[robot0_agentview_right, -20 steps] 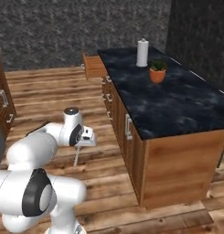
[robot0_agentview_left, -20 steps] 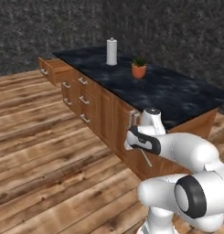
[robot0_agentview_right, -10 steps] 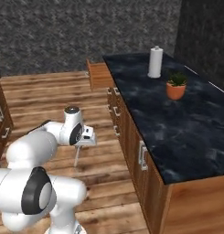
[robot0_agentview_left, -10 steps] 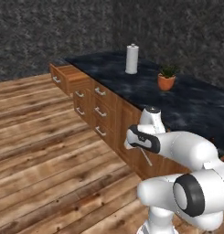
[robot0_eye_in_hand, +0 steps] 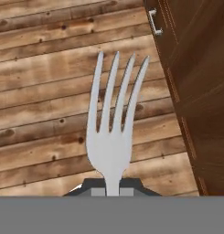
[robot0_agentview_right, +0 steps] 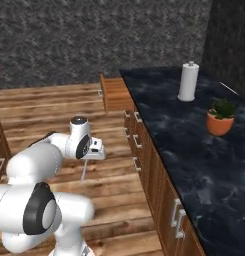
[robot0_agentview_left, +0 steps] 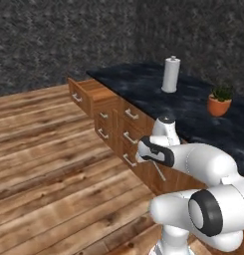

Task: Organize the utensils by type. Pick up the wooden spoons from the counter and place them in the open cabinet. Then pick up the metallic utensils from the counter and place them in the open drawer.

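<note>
Dark grey stone walls [robot0_agentview_left: 68,40] close the room ahead of the arm, rough and mottled. Below them runs a wooden plank floor [robot0_agentview_left: 44,164], warm brown, knotted, boards laid across. To the arm's right stands a long run of orange-brown low cabinets [robot0_agentview_right: 149,160] with silver bar handles. On top, further along than the arm, a white paper towel roll [robot0_agentview_right: 188,81] stands upright, and nearer, a small green plant in a terracotta pot [robot0_agentview_right: 220,117]. Light is even, soft, no hard shadows.
</note>
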Motion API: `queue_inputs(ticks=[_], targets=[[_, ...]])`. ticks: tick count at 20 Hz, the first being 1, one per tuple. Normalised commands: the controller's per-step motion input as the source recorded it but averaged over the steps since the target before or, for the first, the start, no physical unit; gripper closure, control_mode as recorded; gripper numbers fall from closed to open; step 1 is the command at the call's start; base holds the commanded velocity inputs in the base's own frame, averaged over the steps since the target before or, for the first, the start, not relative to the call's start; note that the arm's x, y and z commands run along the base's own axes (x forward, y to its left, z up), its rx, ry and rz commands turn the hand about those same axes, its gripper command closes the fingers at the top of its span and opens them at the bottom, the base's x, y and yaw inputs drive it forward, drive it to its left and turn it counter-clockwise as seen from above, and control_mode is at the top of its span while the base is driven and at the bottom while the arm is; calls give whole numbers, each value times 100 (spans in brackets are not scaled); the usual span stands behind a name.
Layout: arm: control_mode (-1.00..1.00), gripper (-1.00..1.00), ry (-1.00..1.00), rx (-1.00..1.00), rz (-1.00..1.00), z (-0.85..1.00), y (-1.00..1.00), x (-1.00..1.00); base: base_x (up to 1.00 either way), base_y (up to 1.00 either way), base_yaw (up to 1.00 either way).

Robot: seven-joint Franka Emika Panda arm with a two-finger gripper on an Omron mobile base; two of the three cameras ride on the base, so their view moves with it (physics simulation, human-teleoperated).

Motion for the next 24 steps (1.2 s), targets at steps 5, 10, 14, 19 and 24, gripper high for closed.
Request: queue_inputs(ticks=[5, 10, 14, 19, 24], targets=[[100, 100, 0, 0, 0, 0, 0, 0, 100, 14, 7], [100, 100, 0, 0, 0, 0, 0, 0, 100, 7, 8], [100, 100, 0, 0, 0, 0, 0, 0, 100, -6, 4], [100, 100, 0, 0, 0, 0, 0, 0, 100, -21, 0], [100, 100, 0, 0, 0, 0, 0, 0, 100, -9, 1]])
